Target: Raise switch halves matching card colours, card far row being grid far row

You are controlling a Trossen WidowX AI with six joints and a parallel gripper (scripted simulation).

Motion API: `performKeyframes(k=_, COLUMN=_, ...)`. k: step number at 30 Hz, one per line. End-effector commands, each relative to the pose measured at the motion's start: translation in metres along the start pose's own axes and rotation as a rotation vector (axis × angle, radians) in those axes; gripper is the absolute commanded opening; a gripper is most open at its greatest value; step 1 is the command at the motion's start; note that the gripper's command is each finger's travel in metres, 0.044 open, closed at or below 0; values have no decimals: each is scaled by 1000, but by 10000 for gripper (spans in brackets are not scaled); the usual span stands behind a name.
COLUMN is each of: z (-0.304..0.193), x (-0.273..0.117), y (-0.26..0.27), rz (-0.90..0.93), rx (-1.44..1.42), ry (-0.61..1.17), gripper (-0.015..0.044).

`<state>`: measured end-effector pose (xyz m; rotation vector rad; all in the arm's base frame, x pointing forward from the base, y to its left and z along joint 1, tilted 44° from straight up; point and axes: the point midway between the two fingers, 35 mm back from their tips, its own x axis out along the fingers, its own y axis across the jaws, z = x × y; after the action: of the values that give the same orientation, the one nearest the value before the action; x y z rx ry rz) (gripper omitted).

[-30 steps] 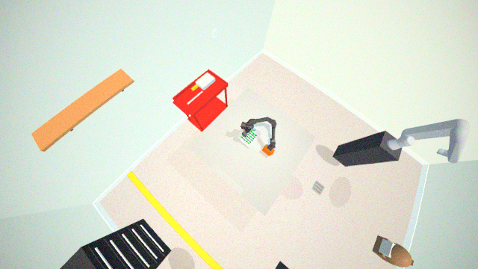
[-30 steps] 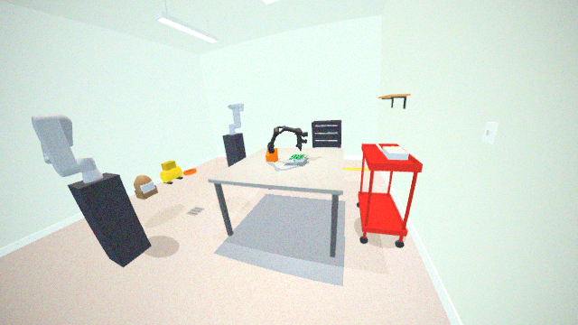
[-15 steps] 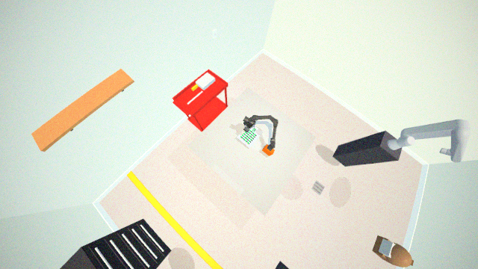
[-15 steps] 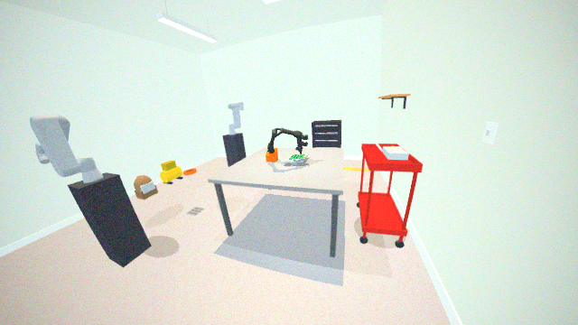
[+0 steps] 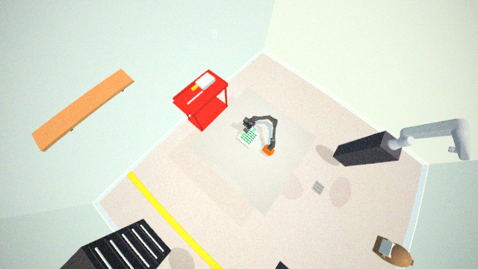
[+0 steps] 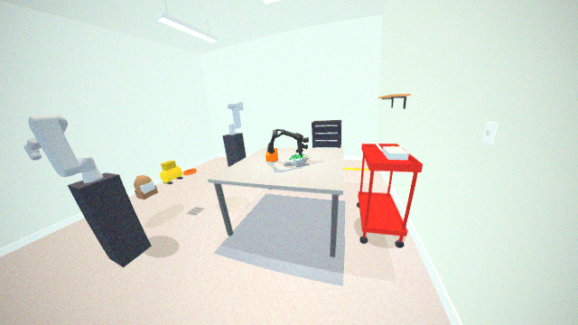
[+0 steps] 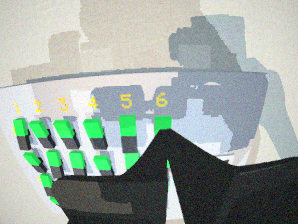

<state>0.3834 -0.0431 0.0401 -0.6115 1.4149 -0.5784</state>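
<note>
The white switch panel (image 7: 100, 143), with green-and-dark-grey rocker switches (image 7: 69, 135) under yellow numbers, lies near the middle of the pale grey bench (image 6: 253, 173). The black hand (image 7: 166, 163), fingers pressed together on nothing, hangs low over the panel's right columns, its tip by column six.
</note>
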Motion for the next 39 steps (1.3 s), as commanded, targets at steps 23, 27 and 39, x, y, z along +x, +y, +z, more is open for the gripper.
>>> performKeyframes(k=23, z=-1, x=10, y=0, rz=-4, rx=-6, ry=1, gripper=0)
performKeyframes(k=27, z=-1, x=11, y=0, rz=-4, rx=-6, ry=1, gripper=0)
performKeyframes(k=39, z=-1, x=13, y=0, rz=-4, rx=-6, ry=1, gripper=0)
